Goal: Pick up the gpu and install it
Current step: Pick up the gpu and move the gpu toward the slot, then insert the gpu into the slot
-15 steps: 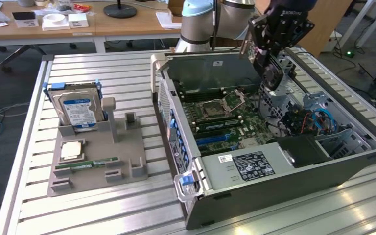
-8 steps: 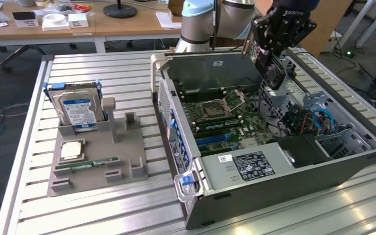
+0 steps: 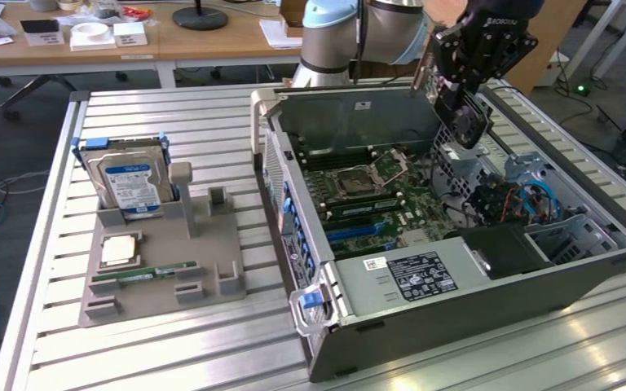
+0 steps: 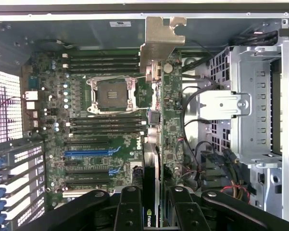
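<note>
In the exterior view the gripper (image 3: 456, 91) hangs over the far end of the open case (image 3: 455, 326). Its jaws are clamped on the gpu (image 3: 469, 124), which hangs on edge below them, dark fan face showing, in the air above the case and clear of the motherboard (image 3: 368, 195). Toward the exterior view's left, a grey holder (image 3: 160, 301) sits on the table (image 3: 128, 358). The holder carries an upright hard drive (image 3: 128, 183), a CPU (image 3: 117, 248) and a RAM stick (image 3: 144, 273).

In the wrist view the gripper (image 4: 156, 211) looks down into the case. Its black fingers (image 4: 130, 211) stand on either side of the gpu (image 4: 170, 125), which is seen edge-on with its green board facing the drive cage (image 4: 255, 96). The card's silver bracket (image 4: 158, 36) lies at the end away from the fingers, near the case wall. Beneath the card lies the motherboard (image 4: 86, 159), with its open socket (image 4: 110, 94) and blue-tabbed slots.
</note>
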Robot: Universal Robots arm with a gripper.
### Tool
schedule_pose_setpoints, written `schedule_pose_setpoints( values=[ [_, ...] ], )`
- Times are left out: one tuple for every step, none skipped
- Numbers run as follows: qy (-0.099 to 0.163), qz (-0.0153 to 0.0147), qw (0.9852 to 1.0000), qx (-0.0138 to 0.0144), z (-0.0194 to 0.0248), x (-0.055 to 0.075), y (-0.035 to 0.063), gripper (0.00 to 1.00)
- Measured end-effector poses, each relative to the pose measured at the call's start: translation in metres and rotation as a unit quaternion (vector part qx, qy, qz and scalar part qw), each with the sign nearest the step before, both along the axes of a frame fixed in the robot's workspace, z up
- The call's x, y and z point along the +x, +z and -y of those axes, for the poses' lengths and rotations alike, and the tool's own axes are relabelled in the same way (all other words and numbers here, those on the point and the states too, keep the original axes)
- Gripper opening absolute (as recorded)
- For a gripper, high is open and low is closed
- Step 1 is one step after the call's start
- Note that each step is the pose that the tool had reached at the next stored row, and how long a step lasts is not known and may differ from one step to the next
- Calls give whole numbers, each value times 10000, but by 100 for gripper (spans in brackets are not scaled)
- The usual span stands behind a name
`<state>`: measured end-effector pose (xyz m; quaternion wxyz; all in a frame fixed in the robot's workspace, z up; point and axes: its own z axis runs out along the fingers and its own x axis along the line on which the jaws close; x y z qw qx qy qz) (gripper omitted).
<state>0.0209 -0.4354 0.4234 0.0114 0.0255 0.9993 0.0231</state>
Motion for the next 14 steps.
schedule_pose_setpoints(
  values=[
    [0, 0, 10000, 0, 0, 17, 0, 26],
    [-1, 0, 10000, 0, 0, 31, 0, 26],
    [-1, 0, 10000, 0, 0, 38, 0, 26],
    [0, 0, 10000, 0, 0, 39, 0, 26],
    [-1, 0, 10000, 0, 0, 39, 0, 26],
    [0, 0, 10000, 0, 0, 40, 0, 26],
    [-1, 0, 10000, 0, 0, 39, 0, 26],
    [0, 0, 10000, 0, 0, 40, 0, 26],
    [-1, 0, 10000, 0, 0, 40, 0, 26],
    [0, 0, 10000, 0, 0, 40, 0, 26],
    [0, 0, 10000, 0, 0, 40, 0, 26],
    [0, 0, 10000, 0, 0, 40, 0, 26],
    [0, 0, 10000, 0, 0, 40, 0, 26],
    [3, 0, 10000, 0, 0, 40, 0, 26]
  ],
)
